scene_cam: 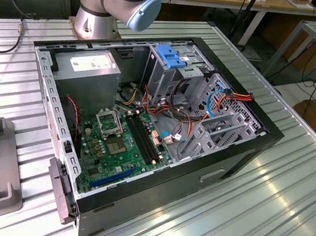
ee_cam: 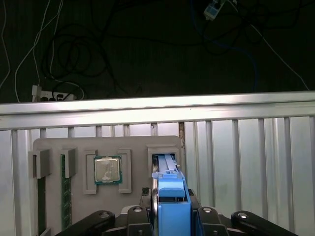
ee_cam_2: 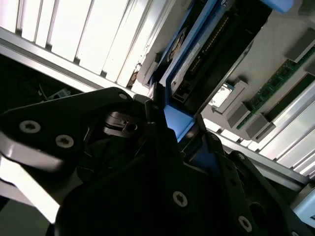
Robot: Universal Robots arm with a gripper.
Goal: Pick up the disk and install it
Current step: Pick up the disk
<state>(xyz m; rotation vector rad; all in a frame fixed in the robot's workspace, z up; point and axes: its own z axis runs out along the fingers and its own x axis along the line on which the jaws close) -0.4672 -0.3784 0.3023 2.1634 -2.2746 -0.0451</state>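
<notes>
The disk [ee_cam: 172,194] stands on edge in a slot of a grey holder tray [ee_cam: 133,145]. Its bright blue frame faces the camera in the first wrist view. My gripper [ee_cam: 172,204] straddles that frame, and its black fingers [ee_cam: 154,201] press against both sides, so it is shut on the disk. In the second wrist view the blue frame [ee_cam_2: 175,121] sits between the dark gripper [ee_cam_2: 178,132] parts, and the disk's connector edge [ee_cam_2: 197,54] runs away from them. The exterior view has the arm's base joint [scene_cam: 124,0] behind the open computer case [scene_cam: 240,158].
The tray also carries a processor chip [ee_cam: 108,170] and memory sticks [ee_cam: 65,194]. Inside the case are a green motherboard [scene_cam: 122,142], metal drive cages [scene_cam: 214,131], a blue handle piece [scene_cam: 172,56] and a grey power box [scene_cam: 89,68]. The ribbed metal table [scene_cam: 250,217] ends at a rail [ee_cam: 157,105].
</notes>
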